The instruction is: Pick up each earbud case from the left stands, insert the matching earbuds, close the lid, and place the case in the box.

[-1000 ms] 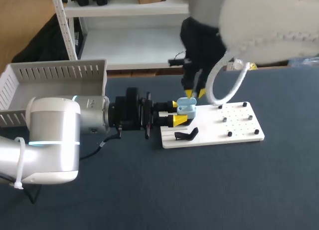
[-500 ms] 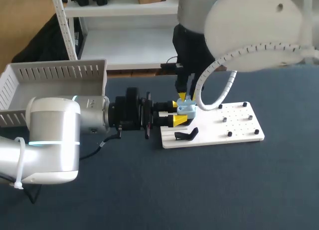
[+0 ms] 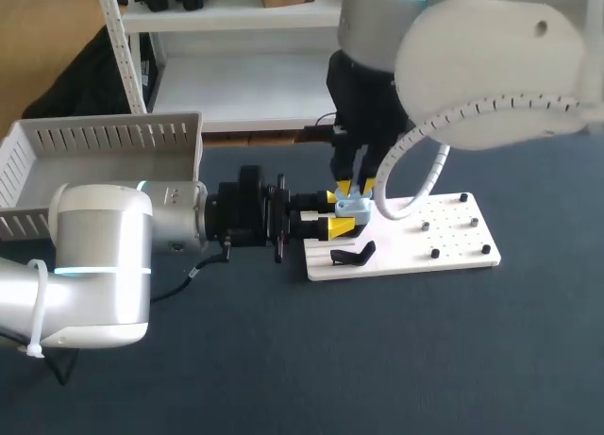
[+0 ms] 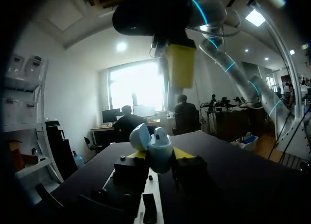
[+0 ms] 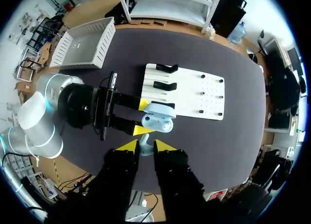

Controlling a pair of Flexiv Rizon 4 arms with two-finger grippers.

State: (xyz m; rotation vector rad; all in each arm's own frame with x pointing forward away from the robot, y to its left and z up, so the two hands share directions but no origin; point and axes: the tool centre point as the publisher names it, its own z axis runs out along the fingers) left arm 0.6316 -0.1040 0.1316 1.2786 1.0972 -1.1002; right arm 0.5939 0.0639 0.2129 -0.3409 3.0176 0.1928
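A light blue earbud case (image 3: 355,208) with its lid (image 4: 139,136) open is held just above the white stand board (image 3: 444,235). My left gripper (image 3: 337,212) comes in level from the left and is shut on the case (image 4: 162,155) from both sides. My right gripper (image 3: 356,186) hangs straight down over the open case (image 5: 159,119), shut on a small pale earbud (image 5: 145,143) between its yellow tips. In the left wrist view one yellow fingertip (image 4: 180,65) of the right gripper stands directly above the case.
The board carries three black stands (image 3: 353,256) on its left part and several small black pegs (image 3: 434,253) on its right part. A slatted white box (image 3: 104,152) stands at the table's back left, behind my left arm.
My right arm has shifted slightly and come down a little over the open case. The left arm and the case have not moved.
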